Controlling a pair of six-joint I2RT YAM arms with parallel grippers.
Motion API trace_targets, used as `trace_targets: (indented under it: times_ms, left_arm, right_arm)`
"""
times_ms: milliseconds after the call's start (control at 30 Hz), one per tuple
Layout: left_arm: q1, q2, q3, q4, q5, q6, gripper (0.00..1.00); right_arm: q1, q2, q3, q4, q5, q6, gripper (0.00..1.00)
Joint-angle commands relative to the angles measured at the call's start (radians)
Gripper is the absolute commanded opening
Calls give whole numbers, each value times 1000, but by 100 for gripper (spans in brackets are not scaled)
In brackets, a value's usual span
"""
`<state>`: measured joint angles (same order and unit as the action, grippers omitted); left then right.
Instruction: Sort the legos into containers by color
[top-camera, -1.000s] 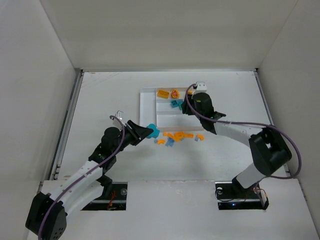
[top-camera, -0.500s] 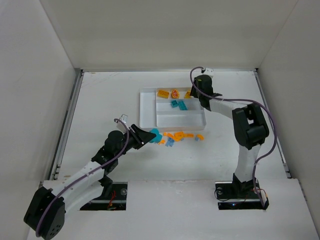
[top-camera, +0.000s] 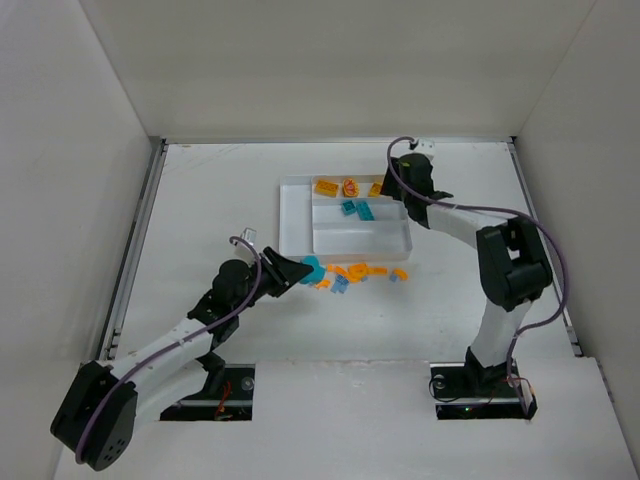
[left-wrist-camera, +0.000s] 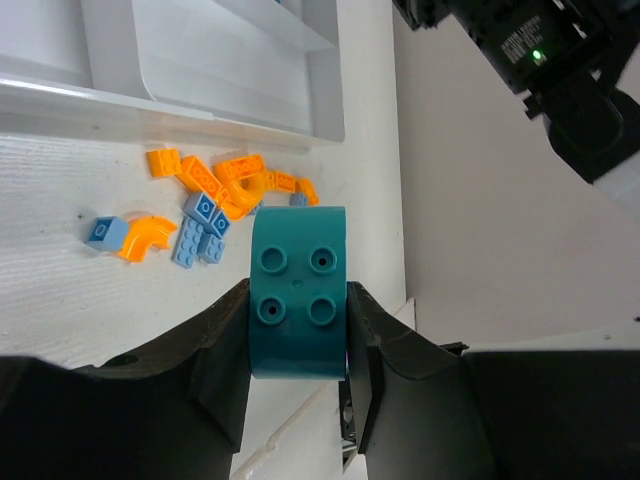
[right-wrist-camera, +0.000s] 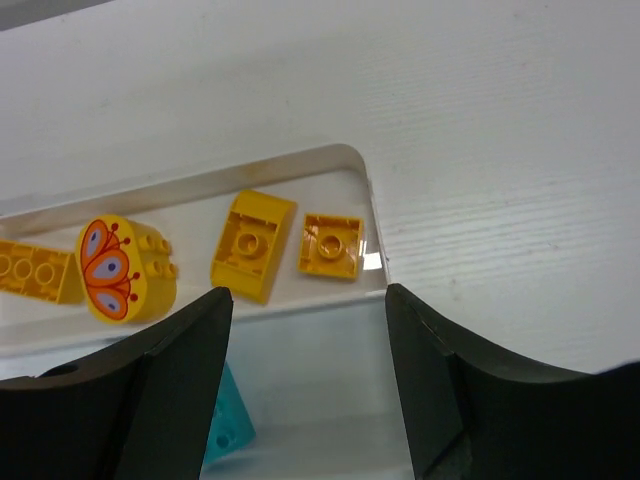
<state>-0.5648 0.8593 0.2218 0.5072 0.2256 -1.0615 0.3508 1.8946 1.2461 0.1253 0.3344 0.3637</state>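
My left gripper (top-camera: 303, 270) is shut on a teal curved brick (left-wrist-camera: 297, 290), held well above the table left of the loose legos. Orange (left-wrist-camera: 235, 175) and light blue (left-wrist-camera: 200, 235) bricks lie in a small pile (top-camera: 355, 272) in front of the white tray (top-camera: 295, 215). My right gripper (top-camera: 400, 192) is open and empty over the tray's far right corner. Below it the far section holds three yellow bricks (right-wrist-camera: 252, 245) and a round yellow piece with a red mark (right-wrist-camera: 122, 268). A teal piece (right-wrist-camera: 228, 425) lies in the section beside it.
White walls close in the table on the left, back and right. The tray's narrow left section (top-camera: 293, 235) shows nothing in it. The tray's near rim (left-wrist-camera: 180, 105) stands between the loose pile and the compartments.
My right gripper swung from over the tray's middle to its far right corner. My left gripper moved slightly toward the near right, still holding the teal brick.
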Motion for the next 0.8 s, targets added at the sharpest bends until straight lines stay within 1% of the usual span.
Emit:
trace_targets:
  times_ms: [0,67,133,167,233,300,400,433,500,633,767]
  left_arm:
    - [12,30,14,120,-12,-43,20]
    - [18,49,17,154,-11,-69,20]
    - [26,63,22,191,-12,-90,20]
    - [32,70,25,212,-17,-103,20]
    - [45,89,30,255,-32,-135,20]
    - [55,112,37,312,-43,-166,20]
    - [56,153,53,385,-45,-213,20]
    - [53,161,56,399,-45,-224,20]
    - [44,178,62,430,-46,-250,20]
    - [3,167,53,471,-90,-293,20]
    - [-45,121,51,458,-132,-288,20]
  right_arm:
    - [26,-150,-74,79,-18,38,69]
    - [59,-236,-152,91,-31,82,66]
    - [119,-345,-259,111,-67,141,59]
    - [156,-398,-317,132,-86,179,58]
    - [245,-503,-445,215,-141,266,64]
    - [349,-610,-593,369,-181,354,69]
    - [438,-713,-752,561,-170,496,84]
    - [454,-735,-787,612,-167,536,87]
    - [481,-767,-839,700,-169,592,90]
    - [498,-764,-872,799,-179,645,91]
    - [498,-724,-870,894,-221,704,91]
